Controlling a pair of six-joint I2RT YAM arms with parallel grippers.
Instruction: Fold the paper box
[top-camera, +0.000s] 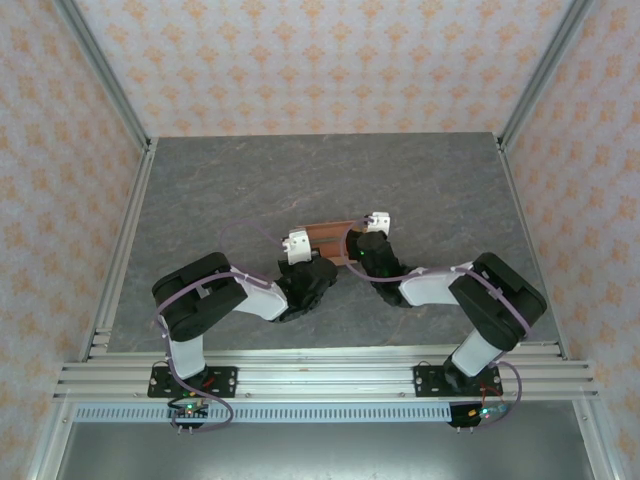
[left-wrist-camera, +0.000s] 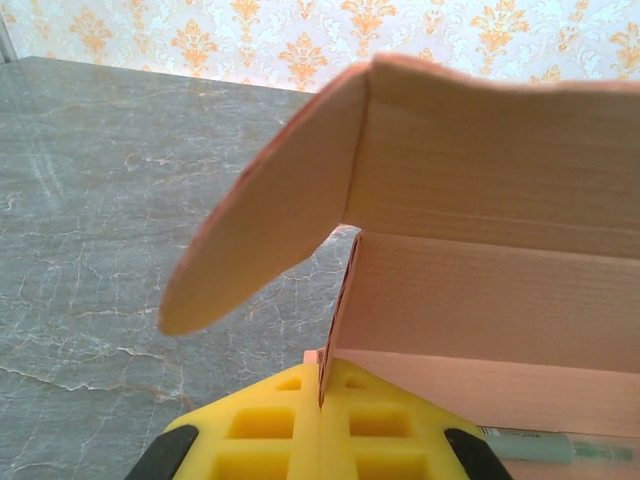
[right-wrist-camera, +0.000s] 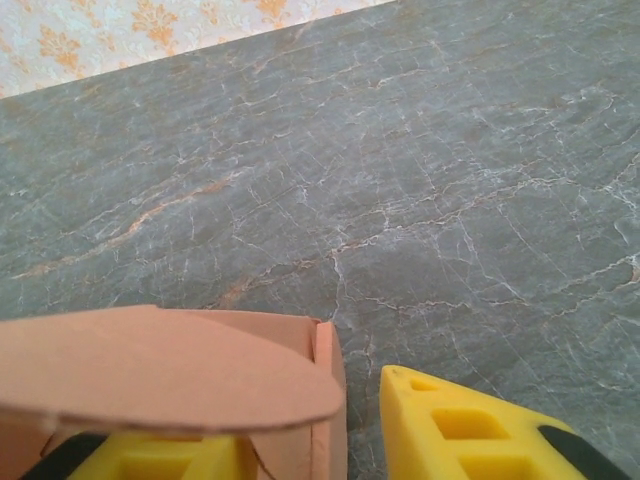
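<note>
Folding midway: left jaws pinch a wall of the paper box (left-wrist-camera: 480, 200), right jaws apart at its other end; next probably regrip, tuck the rounded flap (right-wrist-camera: 150, 370).

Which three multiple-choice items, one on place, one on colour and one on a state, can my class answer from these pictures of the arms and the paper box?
1. Where is the paper box?
A) at a far corner
B) in the middle of the table, between the left gripper and the right gripper
C) on the rail by the arm bases

2. What colour is the paper box?
A) blue
B) white
C) salmon-orange

3. What is the left gripper doing?
A) shut on a wall of the paper box
B) wide open over bare table
C) shut on nothing

Answers:
1 B: the top view shows it mid-table between both grippers.
2 C: every view shows salmon-orange card.
3 A: the left wrist view shows its yellow fingers pinching a card edge.
</note>
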